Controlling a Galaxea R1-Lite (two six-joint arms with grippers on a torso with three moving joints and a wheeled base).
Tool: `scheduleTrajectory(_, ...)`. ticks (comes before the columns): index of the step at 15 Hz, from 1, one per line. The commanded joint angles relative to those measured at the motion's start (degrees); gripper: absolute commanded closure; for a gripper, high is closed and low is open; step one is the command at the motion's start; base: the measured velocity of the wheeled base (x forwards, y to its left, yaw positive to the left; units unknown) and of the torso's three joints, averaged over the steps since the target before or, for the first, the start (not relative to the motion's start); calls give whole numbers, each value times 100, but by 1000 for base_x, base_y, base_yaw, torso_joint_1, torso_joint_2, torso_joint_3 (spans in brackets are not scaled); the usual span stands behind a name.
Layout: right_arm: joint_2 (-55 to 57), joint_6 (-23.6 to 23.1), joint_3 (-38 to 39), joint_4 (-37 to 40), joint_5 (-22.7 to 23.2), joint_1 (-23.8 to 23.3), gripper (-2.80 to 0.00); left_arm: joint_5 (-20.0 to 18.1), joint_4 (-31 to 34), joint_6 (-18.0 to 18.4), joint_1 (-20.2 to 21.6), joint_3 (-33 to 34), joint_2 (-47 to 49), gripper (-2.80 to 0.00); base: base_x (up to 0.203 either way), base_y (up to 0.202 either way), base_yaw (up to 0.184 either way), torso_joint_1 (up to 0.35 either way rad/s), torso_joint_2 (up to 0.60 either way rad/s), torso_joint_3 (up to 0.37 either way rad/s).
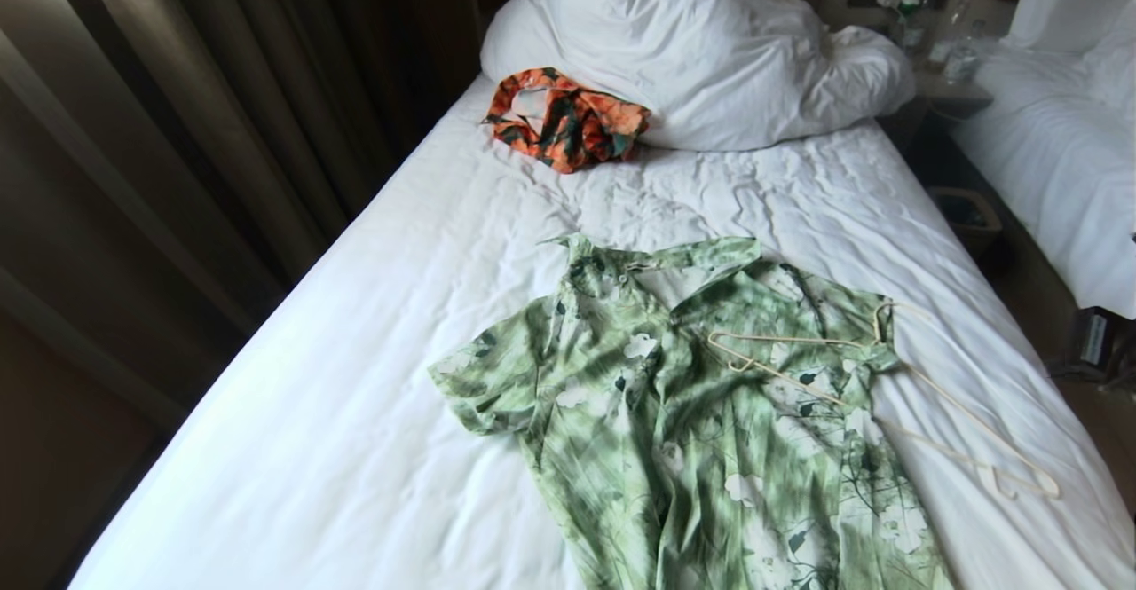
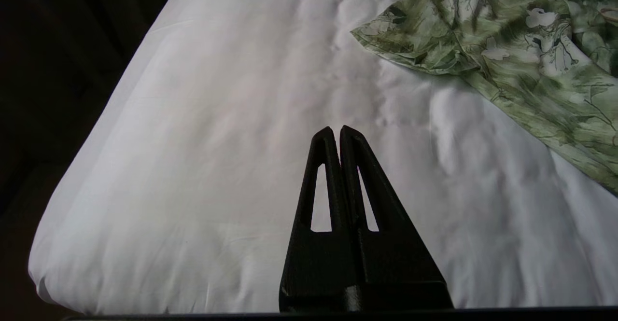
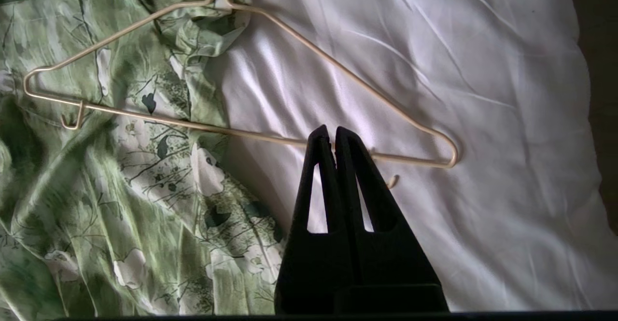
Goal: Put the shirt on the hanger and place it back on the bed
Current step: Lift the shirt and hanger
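Note:
The light-green flowered shirt (image 1: pixel 701 413) lies spread, collar toward the pillows, on the bed (image 1: pixel 355 413) with wrinkled white sheets. The cream wire hanger (image 1: pixel 887 395) rests partly on the shirt's right sleeve and partly on the sheet. In the right wrist view my right gripper (image 3: pixel 333 130) is shut and empty, hovering above the hanger (image 3: pixel 270 137) near its straight bottom bar, with the shirt (image 3: pixel 120 190) beside it. The left wrist view has my left gripper (image 2: pixel 336 130) shut and empty over bare sheet, the shirt's sleeve (image 2: pixel 483 36) well ahead of it. Only my right gripper appears in the head view.
A crumpled orange-and-dark-green garment (image 1: pixel 568 120) lies by the big white pillow (image 1: pixel 701 49) at the bed's head. Dark curtains (image 1: pixel 204 129) run along the left side. A second white bed (image 1: pixel 1056 137), a nightstand with bottles (image 1: pixel 941 49) and a bin (image 1: pixel 972 217) stand to the right.

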Motion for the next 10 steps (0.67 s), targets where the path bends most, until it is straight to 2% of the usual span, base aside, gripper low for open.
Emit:
scheduleTrajectory(1, 635, -706, -600, 639, 834, -587, 0, -2, 2, 1, 1, 0, -1, 0, 0, 0, 0, 0, 0, 0)
scheduleTrajectory(3, 1073, -1588, -962, 1307, 1225, -911, 0, -2, 2, 1, 1, 0, -1, 0, 0, 0, 0, 0, 0, 0)
scheduleTrajectory(6, 1587, -2644, -1294, 1759, 1383, -1245, 0, -2, 2, 1, 1, 0, -1, 0, 0, 0, 0, 0, 0, 0)
scheduleTrajectory(8, 1919, -3555, -1457, 1810, 1945, -1478, 0, -2, 2, 1, 1, 0, -1, 0, 0, 0, 0, 0, 0, 0)
scheduleTrajectory(10, 2281, -4019, -1883, 2102, 2408, -1584, 0, -2, 2, 1, 1, 0, -1, 0, 0, 0, 0, 0, 0, 0)
